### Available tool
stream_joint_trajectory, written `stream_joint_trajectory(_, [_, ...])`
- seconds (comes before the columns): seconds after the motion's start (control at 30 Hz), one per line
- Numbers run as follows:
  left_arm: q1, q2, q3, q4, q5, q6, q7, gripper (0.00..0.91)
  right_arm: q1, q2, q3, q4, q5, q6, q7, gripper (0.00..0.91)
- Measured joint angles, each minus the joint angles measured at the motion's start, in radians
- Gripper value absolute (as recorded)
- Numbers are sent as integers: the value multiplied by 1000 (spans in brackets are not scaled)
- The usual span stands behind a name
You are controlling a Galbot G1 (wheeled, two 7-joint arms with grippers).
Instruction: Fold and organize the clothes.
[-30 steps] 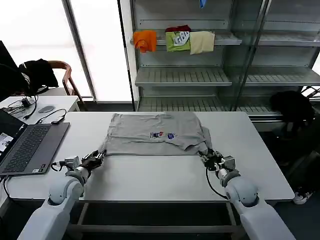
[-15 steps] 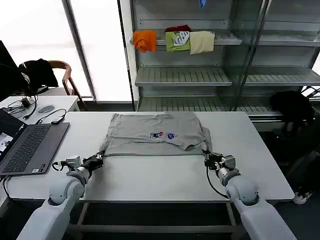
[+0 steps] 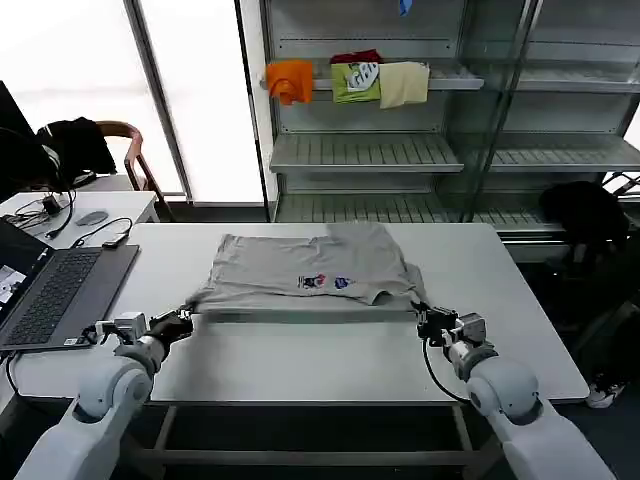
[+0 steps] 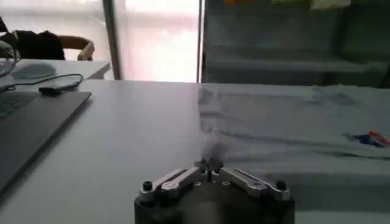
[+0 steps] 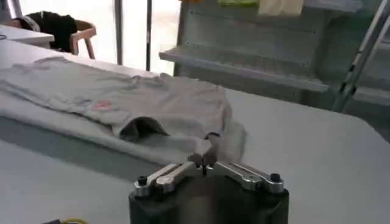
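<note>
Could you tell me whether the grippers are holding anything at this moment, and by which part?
Both hold the grey shirt by its near hem: the left gripper pinches the left corner, the right gripper the right corner.

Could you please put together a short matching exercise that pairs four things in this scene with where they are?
Things:
1. light grey cotton short-sleeved shirt
2. open dark grey laptop
3. left hand
4. small orange garment

Places:
A. on the metal shelf behind the white table
B. on the table's left edge
C. spread in the middle of the table
D. shut on the shirt's near left corner

Pairs: 1-C, 2-B, 3-D, 4-A
</note>
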Motion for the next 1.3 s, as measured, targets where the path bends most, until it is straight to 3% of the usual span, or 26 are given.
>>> stream_joint_trajectory(0.33, [225,-23,-46,-188,12,-15,-132,0,-219,-45,83,169,40,15,78,0])
stream_joint_trajectory(0.67, [400,-59,-57,-338,53,-46,-279,20,-399,-50,137,250,44,68,117,0])
stream_joint_trajectory(0.7, [411,-63,-57,-348,58,-47,-291,81,-408,-50,139,253,43,71,118,0])
stream_joint_trajectory(0.73, [420,-67,-56,-358,63,-47,-304,645,-416,-49,140,255,42,72,120,0])
stream_joint_trajectory(0.77, [427,-70,-55,-366,68,-47,-315,907,-425,-48,142,257,42,74,122,191])
stream_joint_trajectory(0.8, [436,-74,-54,-373,74,-46,-323,907,-432,-48,144,259,41,75,124,383])
stream_joint_trajectory(0.83, [445,-76,-52,-381,80,-44,-333,907,-439,-49,148,261,40,75,127,907])
stream_joint_trajectory(1.3, [502,-68,-63,-455,181,-66,-385,907,-533,-52,230,337,56,80,171,907])
